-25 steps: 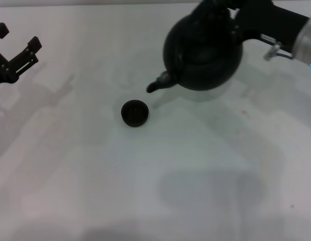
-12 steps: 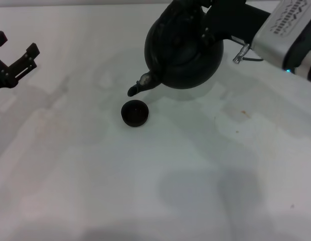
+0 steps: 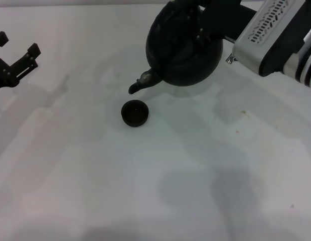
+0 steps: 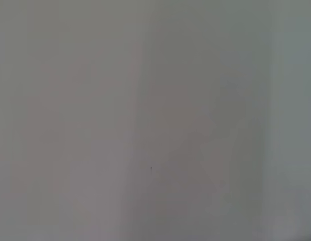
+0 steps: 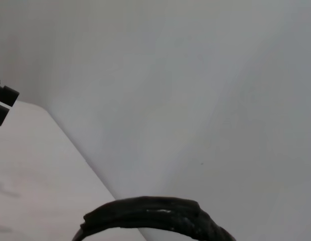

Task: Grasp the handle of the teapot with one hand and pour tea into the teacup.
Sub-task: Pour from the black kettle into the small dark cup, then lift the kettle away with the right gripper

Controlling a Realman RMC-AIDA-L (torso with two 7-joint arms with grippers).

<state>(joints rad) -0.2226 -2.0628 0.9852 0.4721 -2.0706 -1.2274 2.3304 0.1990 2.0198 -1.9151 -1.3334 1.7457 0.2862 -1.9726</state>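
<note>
One teapot (image 3: 183, 47) above teacup (image 3: 135, 112), table (image 3: 145, 191) beneath

A pale white table (image 3: 145, 191) is stretching out before me, its surface carrying soft grey shadows. The small dark teacup (image 3: 135, 113) is sitting upright on it, left of centre, with bare tabletop lying all around it.

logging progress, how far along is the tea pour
Done: the right pincer has the teapot lifted by its handle. In hand: the spout is tipped down near the teacup. Left: no tea stream visible; left pincer idles open.
</note>
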